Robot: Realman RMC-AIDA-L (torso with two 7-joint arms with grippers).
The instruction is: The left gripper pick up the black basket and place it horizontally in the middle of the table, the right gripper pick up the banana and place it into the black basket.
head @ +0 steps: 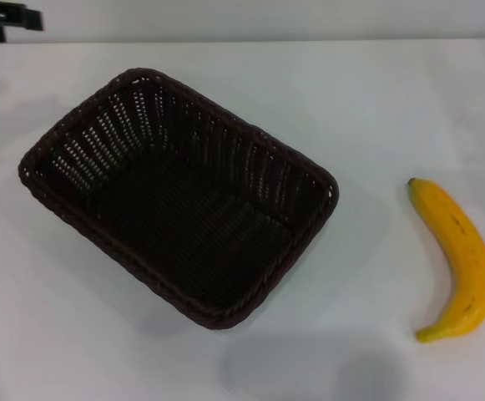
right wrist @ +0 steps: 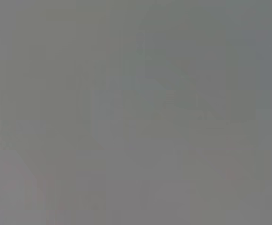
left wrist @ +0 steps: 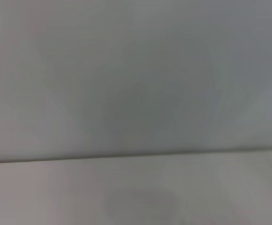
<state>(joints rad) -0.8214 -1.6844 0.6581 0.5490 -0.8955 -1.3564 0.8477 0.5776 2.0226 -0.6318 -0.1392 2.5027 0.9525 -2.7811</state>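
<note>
The black basket (head: 179,196) stands upright and empty on the white table (head: 367,109), left of the middle, turned diagonally with one corner toward the front. The banana (head: 459,259) lies flat on the table at the right, apart from the basket, its curve bulging to the right. I cannot tell whether the left gripper shows in the head view; the right gripper does not show there. The left wrist view shows only a pale blank surface with a straight edge line (left wrist: 136,155). The right wrist view shows only plain grey.
A small black object (head: 7,18) shows at the far left corner; I cannot tell what it is. Faint shadows lie on the table near the front edge (head: 309,368).
</note>
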